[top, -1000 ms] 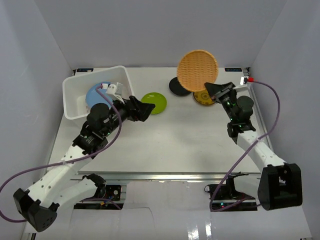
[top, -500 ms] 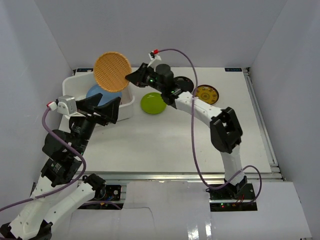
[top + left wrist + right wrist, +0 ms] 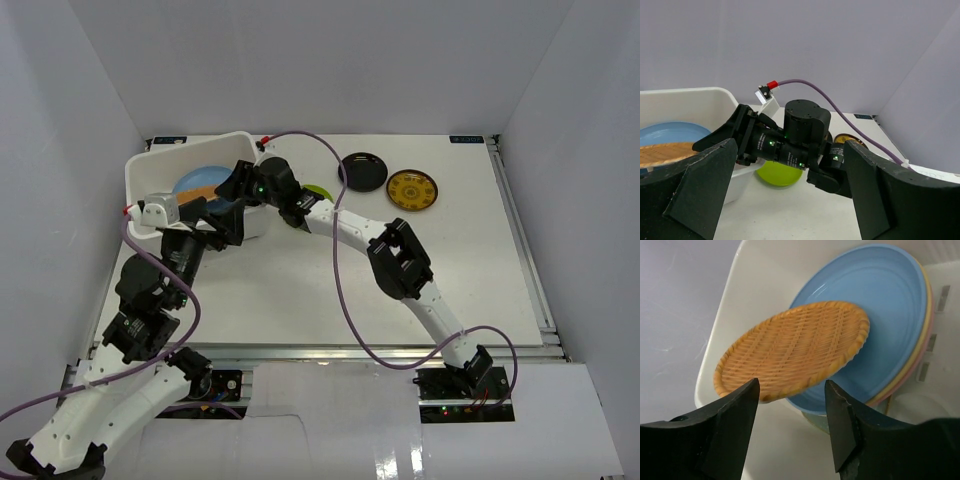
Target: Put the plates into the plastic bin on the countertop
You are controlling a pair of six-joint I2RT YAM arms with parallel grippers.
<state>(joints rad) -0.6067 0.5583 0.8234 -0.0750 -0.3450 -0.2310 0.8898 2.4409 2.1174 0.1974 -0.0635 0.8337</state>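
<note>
The white plastic bin (image 3: 148, 205) stands at the back left of the countertop (image 3: 330, 280). An orange woven plate (image 3: 790, 347) lies tilted on a light blue plate (image 3: 890, 310) in the bin, with pink and yellow rims (image 3: 926, 337) beneath. My right gripper (image 3: 792, 390) is open over the bin, the woven plate's edge just past its fingertips. From above, the right gripper (image 3: 230, 187) hangs over the bin's right wall. My left gripper (image 3: 790, 200) is open and empty beside the bin, facing the right arm. A lime green plate (image 3: 777, 175) lies next to the bin.
A black plate (image 3: 363, 172) and a dark plate with yellow pattern (image 3: 412, 190) lie at the back centre-right. The right arm (image 3: 345, 225) stretches across the table's middle toward the bin. The left gripper (image 3: 226, 222) sits close beside it, by the bin's near right corner.
The right arm carried the woven plate from the back right over to the bin, lowered it onto the blue plate and opened. The left arm drew back toward the bin's near side.
</note>
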